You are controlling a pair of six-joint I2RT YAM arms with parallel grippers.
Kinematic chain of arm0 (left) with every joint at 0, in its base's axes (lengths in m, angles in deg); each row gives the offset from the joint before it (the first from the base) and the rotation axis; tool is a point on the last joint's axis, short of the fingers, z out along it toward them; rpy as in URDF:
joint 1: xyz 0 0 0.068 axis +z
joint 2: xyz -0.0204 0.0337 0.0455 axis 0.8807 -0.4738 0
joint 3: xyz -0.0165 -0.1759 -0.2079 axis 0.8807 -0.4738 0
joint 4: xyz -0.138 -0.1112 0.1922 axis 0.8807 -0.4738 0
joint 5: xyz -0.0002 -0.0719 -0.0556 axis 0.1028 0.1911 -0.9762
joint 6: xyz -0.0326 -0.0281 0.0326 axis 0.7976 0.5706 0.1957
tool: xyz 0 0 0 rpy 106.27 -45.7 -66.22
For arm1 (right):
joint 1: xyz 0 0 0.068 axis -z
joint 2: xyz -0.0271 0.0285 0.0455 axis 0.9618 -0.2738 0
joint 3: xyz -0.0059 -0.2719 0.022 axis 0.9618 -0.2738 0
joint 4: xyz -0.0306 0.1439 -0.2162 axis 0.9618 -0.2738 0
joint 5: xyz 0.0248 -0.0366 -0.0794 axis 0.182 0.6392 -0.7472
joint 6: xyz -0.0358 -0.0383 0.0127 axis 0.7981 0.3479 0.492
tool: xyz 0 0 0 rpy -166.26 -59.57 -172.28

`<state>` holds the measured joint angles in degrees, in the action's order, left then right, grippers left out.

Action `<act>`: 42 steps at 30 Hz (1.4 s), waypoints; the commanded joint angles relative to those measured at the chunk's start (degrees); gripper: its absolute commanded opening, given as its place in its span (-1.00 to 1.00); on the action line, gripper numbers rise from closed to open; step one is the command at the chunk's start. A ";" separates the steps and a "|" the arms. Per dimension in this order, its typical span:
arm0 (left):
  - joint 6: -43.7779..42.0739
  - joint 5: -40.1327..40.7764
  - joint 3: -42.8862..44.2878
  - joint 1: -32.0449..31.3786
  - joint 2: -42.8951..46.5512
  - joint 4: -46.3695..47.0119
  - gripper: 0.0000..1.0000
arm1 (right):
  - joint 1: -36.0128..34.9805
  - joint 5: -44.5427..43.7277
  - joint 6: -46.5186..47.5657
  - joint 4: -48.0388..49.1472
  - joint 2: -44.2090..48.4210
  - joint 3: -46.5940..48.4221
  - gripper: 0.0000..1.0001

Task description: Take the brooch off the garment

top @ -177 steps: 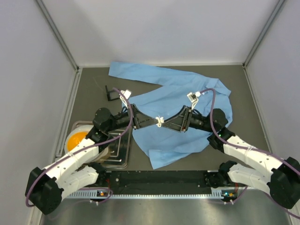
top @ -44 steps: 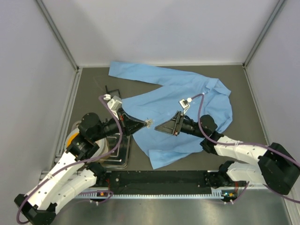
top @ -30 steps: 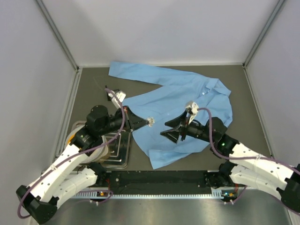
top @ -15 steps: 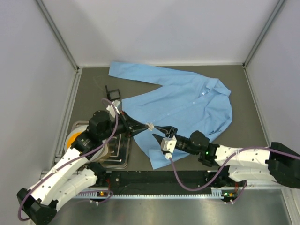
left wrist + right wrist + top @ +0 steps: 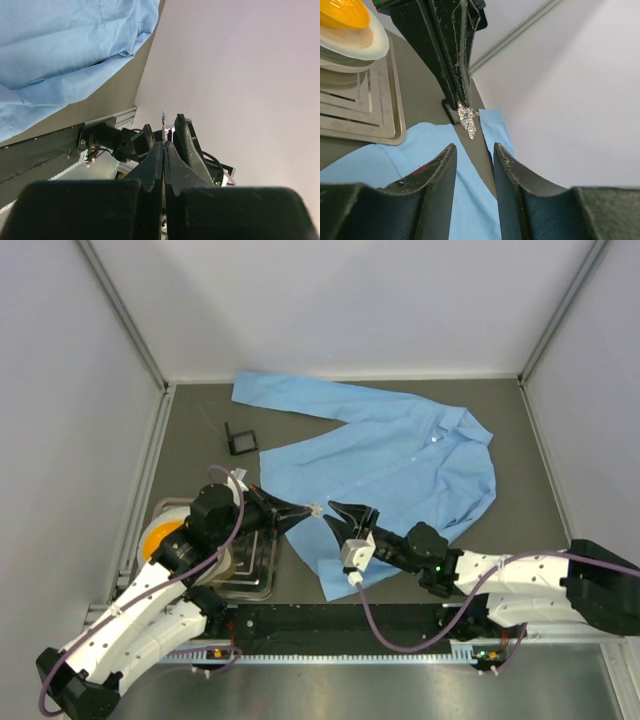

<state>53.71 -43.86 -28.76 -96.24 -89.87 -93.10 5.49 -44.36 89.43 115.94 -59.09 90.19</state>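
"Silvery, jagged brooch [image 5: 468,120]: where?"
"Pinched between the closed black tips of the left gripper [image 5: 164,144], over the smooth blue garment [image 5: 400,460], seemingly clear of it."
"And the right gripper [image 5: 473,148]?"
"Parted, empty, just beside it."

We see two arms built alike: the left arm [image 5: 150,600] and the right arm [image 5: 520,575] wear glossy white shells over their links, with rounded black joint housings between. A purple cable [image 5: 241,505] runs along each arm, and a small white camera block [image 5: 354,552] sits at the right wrist. We find a green light [image 5: 432,567] on the right arm and tiny orange and red lights [image 5: 212,651] at the bases. The left gripper [image 5: 163,142] has matte black wedge fingers [image 5: 150,170] tapering to thin tips. The right gripper [image 5: 474,147] is black too, with grainy surfaces and pale scuffed edges.
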 commanded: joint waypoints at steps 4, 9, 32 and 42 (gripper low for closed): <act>3.13 0.42 -0.63 0.33 -0.23 4.24 -1.00 | -0.90 1.41 0.98 4.60 -2.92 3.42 -0.38; 3.48 -0.55 -0.81 0.25 -1.02 4.60 -1.00 | -0.90 1.23 0.98 6.36 -4.94 4.21 -0.46; -16.53 11.18 4.26 0.33 3.63 -5.74 0.23 | 2.34 -5.19 -24.70 0.40 -13.37 12.64 -1.00; -43.00 35.04 20.19 0.33 10.92 -24.05 0.96 | 18.07 12.29 -65.26 -9.19 -34.97 34.41 -1.00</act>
<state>23.81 -19.29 -13.68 -95.89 -81.30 -111.35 18.47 -40.73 46.55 109.93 -85.49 115.02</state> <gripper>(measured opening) 0.976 0.016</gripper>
